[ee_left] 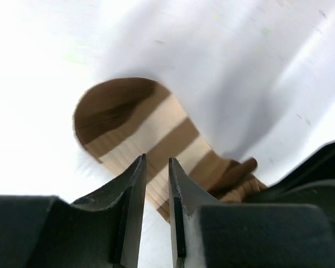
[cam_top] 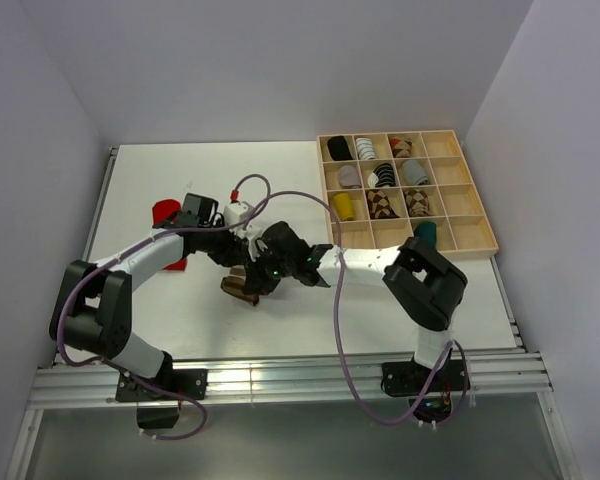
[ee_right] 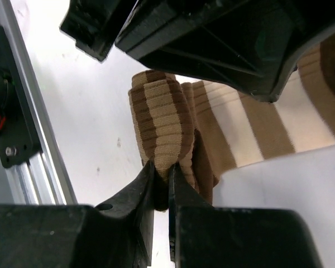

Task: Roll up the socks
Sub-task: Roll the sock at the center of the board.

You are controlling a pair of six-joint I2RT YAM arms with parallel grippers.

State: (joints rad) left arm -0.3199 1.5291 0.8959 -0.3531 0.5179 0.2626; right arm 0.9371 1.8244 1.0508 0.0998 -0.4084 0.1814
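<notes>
The brown-and-cream striped sock (cam_top: 238, 290) lies on the white table between the two arms. In the left wrist view its flat toe end (ee_left: 134, 123) stretches away. In the right wrist view its other end is a rolled bundle (ee_right: 162, 123). My right gripper (ee_right: 162, 164) (cam_top: 267, 275) is shut on the lower edge of that roll. My left gripper (ee_left: 156, 159) (cam_top: 243, 264) hovers just over the flat part, with the jaws nearly together and nothing between them. The red sock (cam_top: 164, 211) lies at the left. The dark teal sock (cam_top: 425, 234) sits at the tray's front.
A wooden compartment tray (cam_top: 470, 232) at the back right holds several rolled sock bundles. The left gripper's black body (ee_right: 223, 33) hangs close above the sock in the right wrist view. A metal rail (ee_right: 22, 111) runs along the table's near edge.
</notes>
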